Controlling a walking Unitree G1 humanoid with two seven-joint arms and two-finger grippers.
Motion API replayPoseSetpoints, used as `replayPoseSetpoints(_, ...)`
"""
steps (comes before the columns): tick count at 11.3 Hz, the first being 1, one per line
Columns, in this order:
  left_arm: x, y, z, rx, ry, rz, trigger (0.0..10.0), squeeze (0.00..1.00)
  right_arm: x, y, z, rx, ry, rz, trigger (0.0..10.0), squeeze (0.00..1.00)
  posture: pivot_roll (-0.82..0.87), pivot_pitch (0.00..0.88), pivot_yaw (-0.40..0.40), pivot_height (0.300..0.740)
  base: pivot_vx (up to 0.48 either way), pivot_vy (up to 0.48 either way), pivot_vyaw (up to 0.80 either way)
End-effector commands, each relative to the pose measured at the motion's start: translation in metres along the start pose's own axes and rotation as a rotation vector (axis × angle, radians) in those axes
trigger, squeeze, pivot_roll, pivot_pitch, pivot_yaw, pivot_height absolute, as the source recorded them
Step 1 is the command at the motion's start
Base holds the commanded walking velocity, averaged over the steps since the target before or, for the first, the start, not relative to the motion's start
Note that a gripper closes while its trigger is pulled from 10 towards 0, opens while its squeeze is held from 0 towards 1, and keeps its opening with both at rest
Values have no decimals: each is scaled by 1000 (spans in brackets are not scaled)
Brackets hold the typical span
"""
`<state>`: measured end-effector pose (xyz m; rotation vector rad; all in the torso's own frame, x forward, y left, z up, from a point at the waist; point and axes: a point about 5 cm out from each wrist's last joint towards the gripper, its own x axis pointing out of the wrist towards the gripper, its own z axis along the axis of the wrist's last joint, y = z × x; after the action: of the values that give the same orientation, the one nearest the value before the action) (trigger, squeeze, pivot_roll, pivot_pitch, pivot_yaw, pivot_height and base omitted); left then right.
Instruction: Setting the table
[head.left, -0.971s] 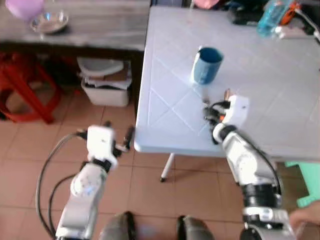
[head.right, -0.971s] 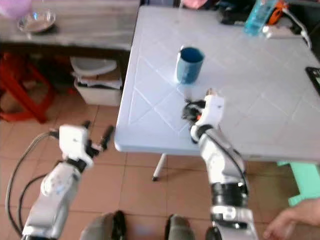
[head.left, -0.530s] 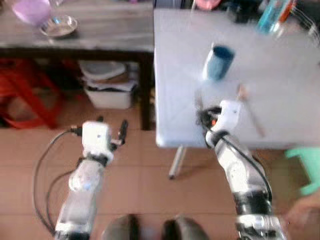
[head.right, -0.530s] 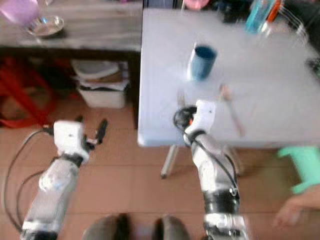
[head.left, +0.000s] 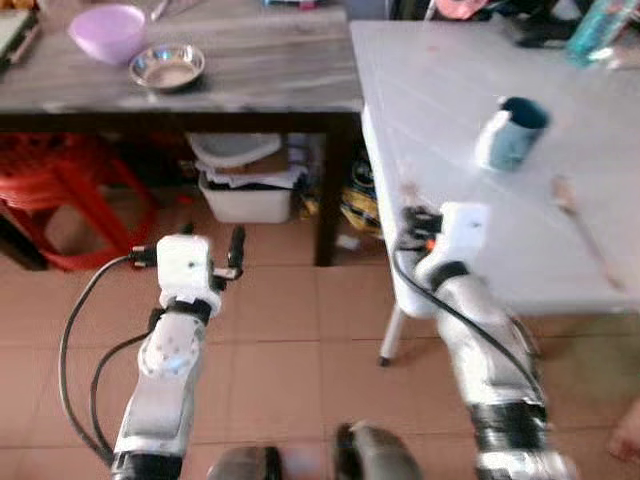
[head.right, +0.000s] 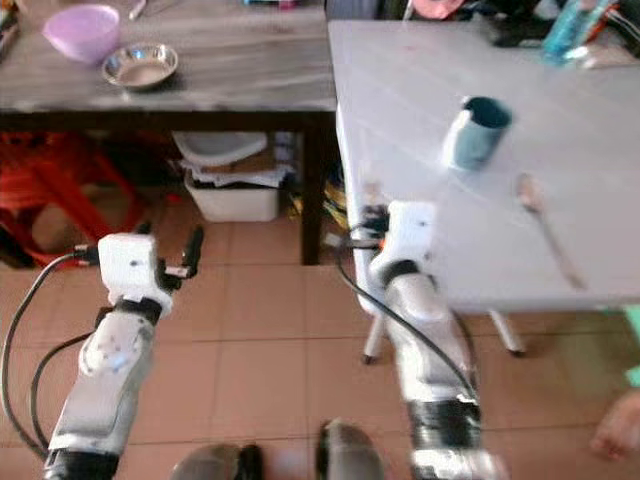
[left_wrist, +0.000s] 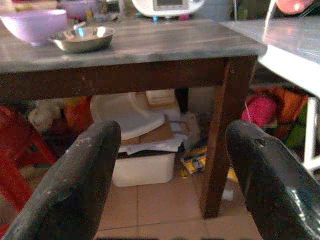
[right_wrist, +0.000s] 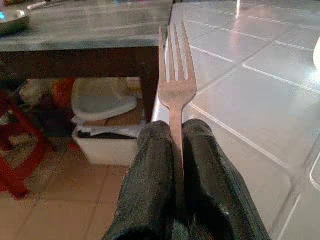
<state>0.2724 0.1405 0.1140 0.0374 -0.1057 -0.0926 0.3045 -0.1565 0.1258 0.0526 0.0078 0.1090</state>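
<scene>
Two things, a blue cup (head.right: 476, 132) and a spoon (head.right: 543, 230), already sit on the white worktop (head.right: 430, 90), but the fork (right_wrist: 174, 92) is pinched in the closed right claw (right_wrist: 175, 150) at its edge, while the left claw (left_wrist: 170, 165) hangs wide open, holding nothing.

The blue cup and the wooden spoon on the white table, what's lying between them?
Nothing. In the right eye view the stretch of white table between the blue cup and the wooden spoon is bare.
</scene>
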Motion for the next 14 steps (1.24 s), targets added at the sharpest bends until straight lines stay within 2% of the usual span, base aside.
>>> replayPoseSetpoints(1, -1, 5, -1, 24, 3, 10, 10000, 0, 0, 5, 5, 2, -26, 14, 10000, 0, -44, 133, -9, 740, 394, 274, 0)
replayPoseSetpoints(4, 3, 12, -3, 39, 10, 66, 10000, 0, -5, 7, 10, -26, -69, 40, 10000, 0, -53, 132, -7, 740, 343, 333, 0)
replayPoseSetpoints(5, 3, 12, -3, 43, 9, 68, 10000, 0, -5, 7, 10, -30, -70, 38, 10000, 0, -53, 132, -7, 740, 281, 390, 800)
replayPoseSetpoints(6, 4, 10, 0, 78, -8, 58, 10000, 0, -5, 5, 11, -23, -70, 24, 10000, 0, -53, 132, -7, 740, 364, 315, 0)
replayPoseSetpoints(9, 6, 8, 0, 77, -15, 48, 10000, 0, -4, 5, 11, -28, -73, 21, 10000, 0, -58, 126, -3, 740, 475, 0, 0)
replayPoseSetpoints(14, 3, -5, 1, 41, -28, -18, 10000, 0, -1, 0, 13, -46, -83, -22, 10000, 0, -55, 129, -2, 740, 477, 0, 0)
